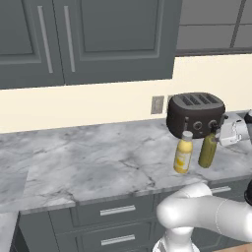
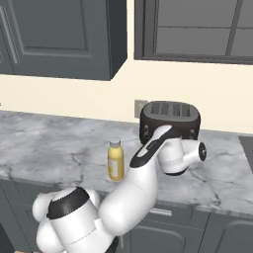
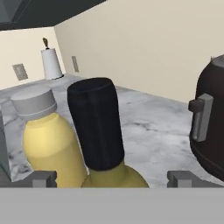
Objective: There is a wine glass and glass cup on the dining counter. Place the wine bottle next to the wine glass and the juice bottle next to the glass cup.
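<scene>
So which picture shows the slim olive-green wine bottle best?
The left base view: the olive-green wine bottle stands whole beside the yellow juice bottle. The hand view gives only its black neck and shoulders close up.

- The left base view looks forward and down from behind the arm, with the toaster (image 1: pixel 196 114) at centre right of the frame.
- The right base view faces the same worktop (image 2: pixel 44 141) from the other side, with the arm across the lower centre.
- Both share the toaster and juice bottle (image 1: pixel 183 152).
- The hand view sits very near the wine bottle (image 3: pixel 98 127), level with its neck.
</scene>
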You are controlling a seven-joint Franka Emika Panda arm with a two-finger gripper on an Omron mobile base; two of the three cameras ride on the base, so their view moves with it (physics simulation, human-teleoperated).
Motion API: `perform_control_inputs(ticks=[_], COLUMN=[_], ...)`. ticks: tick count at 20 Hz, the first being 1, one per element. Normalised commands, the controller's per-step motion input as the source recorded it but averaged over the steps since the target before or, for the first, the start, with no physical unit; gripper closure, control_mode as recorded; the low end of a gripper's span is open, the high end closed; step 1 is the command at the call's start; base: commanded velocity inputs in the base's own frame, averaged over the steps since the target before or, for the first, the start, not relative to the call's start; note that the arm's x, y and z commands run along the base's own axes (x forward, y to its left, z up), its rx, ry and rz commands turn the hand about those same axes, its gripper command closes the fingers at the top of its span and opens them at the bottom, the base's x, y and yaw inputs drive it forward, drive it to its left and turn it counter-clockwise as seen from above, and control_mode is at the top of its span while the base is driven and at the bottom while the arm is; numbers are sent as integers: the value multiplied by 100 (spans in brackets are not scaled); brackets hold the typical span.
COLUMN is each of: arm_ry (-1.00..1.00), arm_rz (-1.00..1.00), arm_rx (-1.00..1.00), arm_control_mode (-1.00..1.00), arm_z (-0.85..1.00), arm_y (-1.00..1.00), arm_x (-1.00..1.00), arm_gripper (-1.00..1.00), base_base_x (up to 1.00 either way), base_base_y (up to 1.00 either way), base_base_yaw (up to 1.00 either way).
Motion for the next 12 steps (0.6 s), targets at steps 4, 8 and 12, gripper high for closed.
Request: perform_control_inputs(ticks=[4,8,12], arm_ry=[2,0,0], arm_rz=[0,0,-1], arm_rx=[0,0,2], arm_control_mode=[-100,-100,-100], arm_z=[-1,-4,-3], arm_y=[1,5,8], arm_x=[0,0,0], arm_gripper=[-100,-100,-100], base_base_x=[0,0,0], base_base_y=[0,0,0], base_base_yaw=[0,0,0])
